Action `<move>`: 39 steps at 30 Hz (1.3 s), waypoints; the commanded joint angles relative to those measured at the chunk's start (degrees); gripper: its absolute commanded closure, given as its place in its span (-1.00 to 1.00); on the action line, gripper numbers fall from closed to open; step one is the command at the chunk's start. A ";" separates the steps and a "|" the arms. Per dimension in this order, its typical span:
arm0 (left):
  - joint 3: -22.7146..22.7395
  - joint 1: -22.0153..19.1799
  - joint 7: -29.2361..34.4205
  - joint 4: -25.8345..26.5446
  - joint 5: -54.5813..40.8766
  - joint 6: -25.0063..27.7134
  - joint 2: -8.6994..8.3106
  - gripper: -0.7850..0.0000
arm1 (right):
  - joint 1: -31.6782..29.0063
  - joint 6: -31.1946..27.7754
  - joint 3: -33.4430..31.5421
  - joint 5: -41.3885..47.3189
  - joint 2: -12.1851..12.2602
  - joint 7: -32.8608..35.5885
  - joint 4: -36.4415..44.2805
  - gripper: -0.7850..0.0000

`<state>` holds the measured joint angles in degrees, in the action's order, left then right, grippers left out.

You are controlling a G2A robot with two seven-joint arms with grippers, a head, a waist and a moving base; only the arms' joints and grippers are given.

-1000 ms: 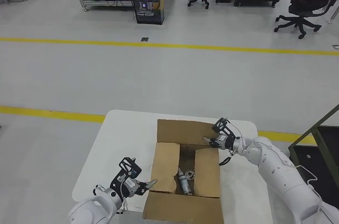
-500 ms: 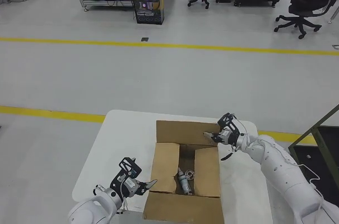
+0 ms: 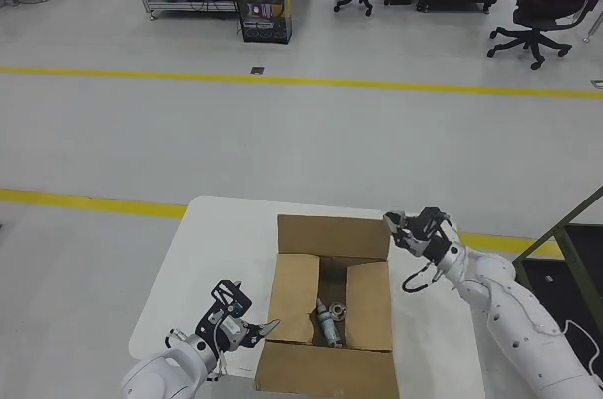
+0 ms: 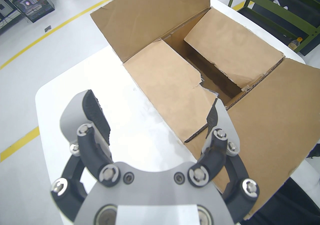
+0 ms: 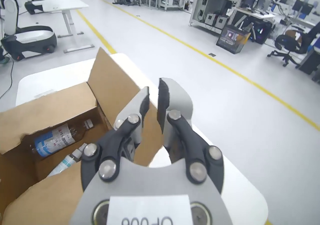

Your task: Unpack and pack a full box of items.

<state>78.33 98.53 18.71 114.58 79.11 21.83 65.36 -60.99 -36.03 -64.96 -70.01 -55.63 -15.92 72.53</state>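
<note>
cardboard box (image 3: 326, 371) sits on the white worktop (image 3: 216, 259) in the lower middle of the top view. its far flap (image 3: 331, 236) stands up and its near flap is laid outward. the two side flaps (image 3: 293, 294) lie inward over the opening, leaving a dark slot where bottles (image 3: 327, 324) rest at the bottom. those flaps probably have to be folded out before anything can be lifted.

the left tool (image 4: 152, 98) hangs wide open and empty just beside the left-hand flap's outer edge, which looks like a ready spot to catch it. the right tool (image 5: 153, 88) is by the far flap's right corner. its pads are almost closed, with only a thin slit between them, and it holds nothing. it is seemingly placed to keep that flap back.
</note>
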 commanded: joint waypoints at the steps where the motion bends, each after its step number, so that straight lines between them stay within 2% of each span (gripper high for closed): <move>1: 0.00 0.00 0.00 0.00 0.00 0.00 0.00 -1.00 | -1.97 -0.89 -0.51 -2.22 0.41 1.59 2.71 1.00; 4: 0.00 0.00 0.00 0.00 0.00 0.00 0.00 -1.00 | -2.69 -0.27 0.16 -2.61 0.28 6.28 3.06 1.00; 9: 0.00 0.00 0.00 0.00 0.00 0.00 0.00 -1.00 | 0.34 4.13 3.34 2.80 -1.50 13.10 -1.63 1.00; 16: 0.00 0.00 0.00 0.00 0.00 0.00 0.00 -1.00 | 5.28 5.36 8.30 6.07 -4.00 17.97 -8.37 1.00; 30: 0.00 0.00 0.00 0.00 0.00 0.00 0.00 -1.00 | 9.54 2.60 11.11 9.16 -6.41 19.65 -16.31 1.00; 35: 0.00 0.00 0.00 0.00 0.00 0.00 0.00 -1.00 | 10.50 2.48 11.71 9.89 -7.16 18.93 -18.30 1.00; 39: 0.00 0.00 0.00 0.00 0.00 0.00 0.00 -1.00 | 10.33 3.12 10.77 10.31 -7.29 15.48 -18.41 1.00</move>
<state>78.33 98.53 18.71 114.58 79.11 21.83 65.36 -50.49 -33.17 -53.70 -59.76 -62.99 0.88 53.85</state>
